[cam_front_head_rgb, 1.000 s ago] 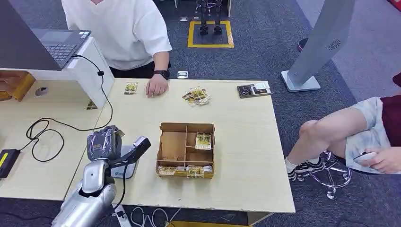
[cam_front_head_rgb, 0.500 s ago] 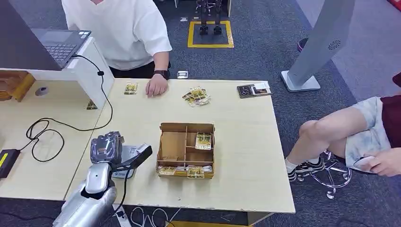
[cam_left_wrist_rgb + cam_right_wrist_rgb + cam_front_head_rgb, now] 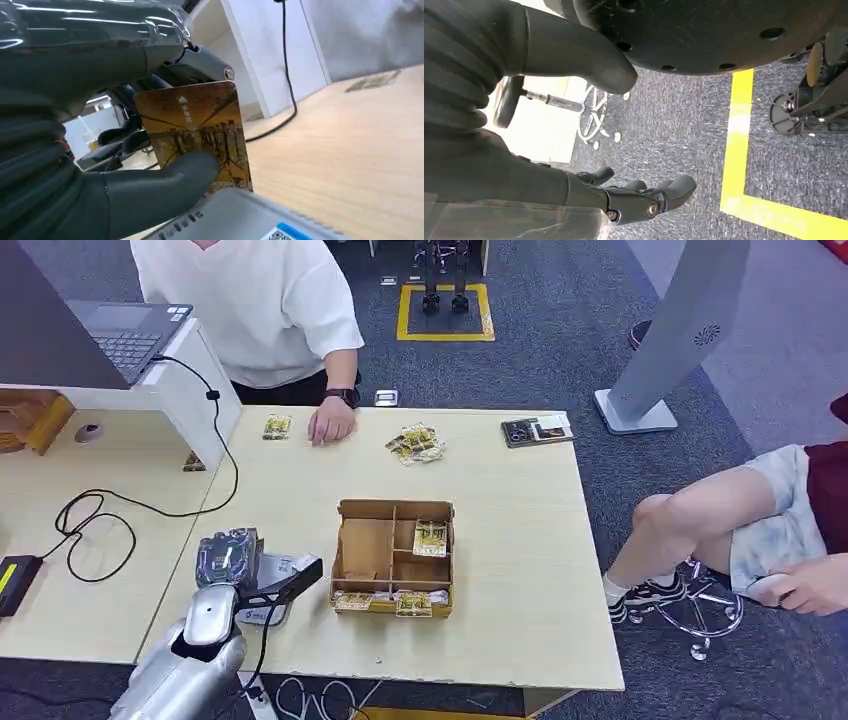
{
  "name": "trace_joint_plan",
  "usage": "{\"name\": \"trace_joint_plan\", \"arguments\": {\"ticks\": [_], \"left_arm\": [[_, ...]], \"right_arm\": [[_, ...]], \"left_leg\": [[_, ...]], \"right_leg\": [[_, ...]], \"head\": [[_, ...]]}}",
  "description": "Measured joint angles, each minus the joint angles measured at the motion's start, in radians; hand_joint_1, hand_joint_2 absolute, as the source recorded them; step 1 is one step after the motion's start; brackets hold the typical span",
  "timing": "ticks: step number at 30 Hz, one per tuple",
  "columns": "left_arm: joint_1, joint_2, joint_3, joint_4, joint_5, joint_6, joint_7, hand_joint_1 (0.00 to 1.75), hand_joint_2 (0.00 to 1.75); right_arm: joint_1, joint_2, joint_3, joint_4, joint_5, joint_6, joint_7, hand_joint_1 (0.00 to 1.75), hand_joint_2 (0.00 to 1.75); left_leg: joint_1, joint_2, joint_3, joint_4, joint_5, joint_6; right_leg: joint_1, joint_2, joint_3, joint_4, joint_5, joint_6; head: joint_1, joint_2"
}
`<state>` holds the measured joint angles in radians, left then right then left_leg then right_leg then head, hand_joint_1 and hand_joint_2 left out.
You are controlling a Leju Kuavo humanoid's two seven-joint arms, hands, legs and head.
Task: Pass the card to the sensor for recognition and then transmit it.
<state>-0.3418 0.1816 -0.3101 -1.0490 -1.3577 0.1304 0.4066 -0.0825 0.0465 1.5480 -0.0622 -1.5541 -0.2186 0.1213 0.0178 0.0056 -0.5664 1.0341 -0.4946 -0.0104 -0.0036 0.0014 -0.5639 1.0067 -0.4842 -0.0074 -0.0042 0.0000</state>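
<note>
A: Item one, left hand (image 3: pixel 228 558)?
B: Low over the near-left part of the bench (image 3: pixel 500 540). It grips the card (image 3: pixel 200 130), thumb pressed on the printed face, darker fingers (image 3: pixel 200 62) behind it.

A: Card, position?
B: Upright in that hand, its lower edge just above the sensor (image 3: pixel 240 217), a grey unit with a blue label. Whether card and sensor touch, I cannot tell. In the head view the sensor (image 3: pixel 270 585) lies on the bench partly under the hand.

A: Right hand (image 3: pixel 634 197)?
B: Hanging over grey carpet with a yellow floor line (image 3: pixel 736 150); fingers loosely curled, apart, nothing in them.

A: Other stock?
B: Cardboard tray (image 3: pixel 392 556), partitioned, mid-bench, just beside the left hand, with printed packets in some compartments. A loose heap of packets (image 3: pixel 416 443) at the far edge. A person's hand (image 3: pixel 331 424) resting on the bench beside a single packet (image 3: pixel 277 426). Laptop (image 3: pixel 110 330) on a white stand, far left.
</note>
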Motion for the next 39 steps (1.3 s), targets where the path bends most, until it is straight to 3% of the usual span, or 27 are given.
{"name": "trace_joint_plan", "arguments": {"ticks": [7,21,24,27,30,33,39], "left_arm": [[-0.033,0.013,-0.029,0.028,0.036,-0.095,-0.031,1.75,1.75],[-0.069,0.023,-0.074,0.058,0.074,-0.119,-0.043,1.75,1.75],[-0.069,0.023,-0.078,0.059,0.077,-0.099,-0.038,1.75,1.75],[-0.059,0.021,-0.079,0.059,0.056,0.007,-0.005,1.75,1.75],[-0.037,0.01,-0.078,0.054,0.021,0.207,0.003,1.75,1.75],[-0.008,-0.006,-0.063,0.014,0.018,0.342,-0.03,1.75,1.75],[0.05,-0.048,-0.002,-0.098,0.018,0.519,-0.122,1.75,1.75]], "right_arm": [[0.0,0.0,0.0,0.0,0.0,0.003,0.0,0.0,1.75],[0.0,0.0,0.0,0.0,0.0,0.006,0.003,0.0,1.75],[0.0,0.0,0.0,0.0,0.0,0.007,0.003,0.0,1.75],[0.0,0.0,0.0,0.0,0.0,0.007,0.003,0.0,1.75],[0.0,0.0,0.0,0.0,0.0,0.003,0.003,0.0,1.75],[0.0,0.0,0.0,0.0,0.0,0.0,0.003,0.0,1.75],[0.001,0.0,0.0,0.0,0.0,-0.005,-0.001,0.0,1.75]], "left_leg": [[0.0,0.0,0.0,0.0,0.0,0.0],[0.0,-0.001,0.002,0.0,0.003,-0.001],[0.0,-0.001,0.002,0.0,0.003,-0.002],[0.0,0.0,0.002,0.0,0.003,-0.002],[0.0,0.0,0.001,0.0,0.003,-0.002],[0.0,0.0,0.0,0.0,0.003,-0.002],[0.0,0.0,-0.001,0.0,0.003,-0.002]], "right_leg": [[0.0,0.0,0.001,0.0,0.0,0.0],[0.0,-0.001,0.002,0.002,0.001,-0.001],[0.0,-0.001,0.001,0.002,0.001,-0.001],[0.0,0.0,0.001,0.002,0.002,-0.002],[0.0,0.0,0.0,0.002,0.002,-0.002],[0.0,0.0,0.0,0.002,0.002,-0.002],[0.0,0.0,-0.001,0.002,0.002,-0.002]], "head": [[0.0,0.0],[0.0,0.0],[0.0,0.0],[0.0,0.0],[0.0,0.0],[0.0,0.0],[0.0,0.0]]}}
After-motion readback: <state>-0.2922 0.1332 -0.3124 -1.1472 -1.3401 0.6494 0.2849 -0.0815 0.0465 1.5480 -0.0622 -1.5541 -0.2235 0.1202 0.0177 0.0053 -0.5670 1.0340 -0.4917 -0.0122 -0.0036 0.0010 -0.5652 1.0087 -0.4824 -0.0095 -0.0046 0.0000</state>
